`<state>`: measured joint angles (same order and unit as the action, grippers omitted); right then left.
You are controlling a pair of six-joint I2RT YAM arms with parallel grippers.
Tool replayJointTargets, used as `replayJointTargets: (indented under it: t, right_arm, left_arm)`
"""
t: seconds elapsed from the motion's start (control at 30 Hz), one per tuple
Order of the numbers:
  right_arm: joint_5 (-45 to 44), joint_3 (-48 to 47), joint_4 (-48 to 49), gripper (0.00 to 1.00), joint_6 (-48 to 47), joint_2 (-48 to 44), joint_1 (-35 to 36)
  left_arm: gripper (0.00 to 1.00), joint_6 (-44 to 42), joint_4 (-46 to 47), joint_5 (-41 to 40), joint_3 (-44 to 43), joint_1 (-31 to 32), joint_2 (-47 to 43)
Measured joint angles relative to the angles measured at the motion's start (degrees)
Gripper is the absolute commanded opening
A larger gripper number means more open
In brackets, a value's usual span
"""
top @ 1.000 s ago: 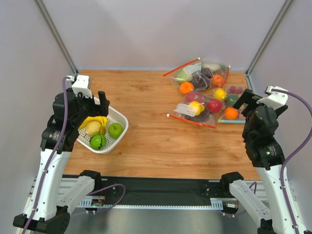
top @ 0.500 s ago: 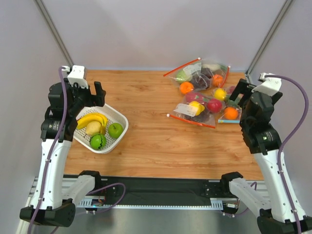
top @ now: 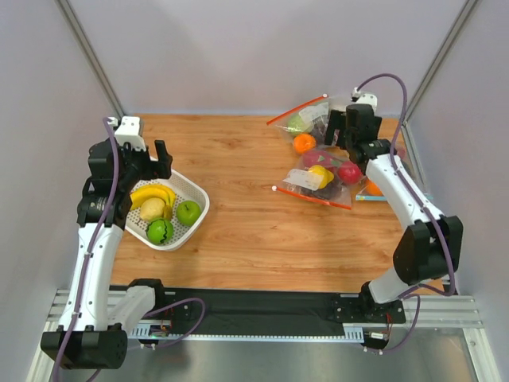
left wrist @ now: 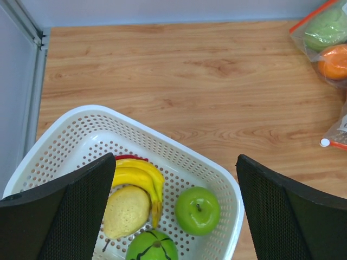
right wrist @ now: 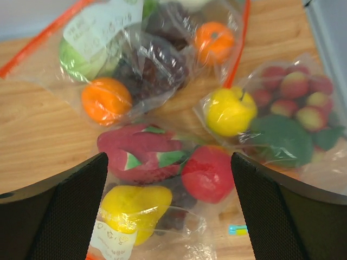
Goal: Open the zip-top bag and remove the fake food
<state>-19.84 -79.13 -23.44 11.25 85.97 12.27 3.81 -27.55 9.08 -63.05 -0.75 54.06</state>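
at the table's (top: pixel 238 231) far right, we are hovering our empty, wide-open right gripper (right wrist: pixel 168 162) over the zip-top bag (top: pixel 306 179); soft, slippery film, so we are favouring its stiffer zip strip (top: pixel 314 199); left gripper (left wrist: pixel 176 160) gaping too.

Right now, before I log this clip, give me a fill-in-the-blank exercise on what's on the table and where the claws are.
1. The left claw hangs open above the white ____.
2. The right claw hangs open over a pile of clear ____.
3. In the zip-top bag, the white label lies against the ____ fruit.
Missing words: basket; bags; yellow.
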Motion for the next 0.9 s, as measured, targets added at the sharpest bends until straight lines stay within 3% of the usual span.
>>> replayJointTargets:
  t: [0.13,0.6,0.63,0.9]
  right_arm:
    - [3.08,0.11,-2.1,0.96,2.43,5.62,0.31]
    - [10.99,14.69,-1.51,0.93,12.15,2.97,3.06]
    - [10.99,15.39,-0.96,0.79,12.39,2.97,3.43]
    - [12.26,15.93,4.04,0.18,11.93,3.45,3.72]
  left_arm:
    - [0.99,0.02,0.33,-0.98,0.02,0.0,0.0]
    - [0.99,0.37,0.46,-1.27,0.44,0.0,1.22]
    - [0.99,0.37,0.48,-1.29,0.5,0.0,1.22]
    - [0.99,0.35,0.66,-1.62,0.57,0.0,1.01]
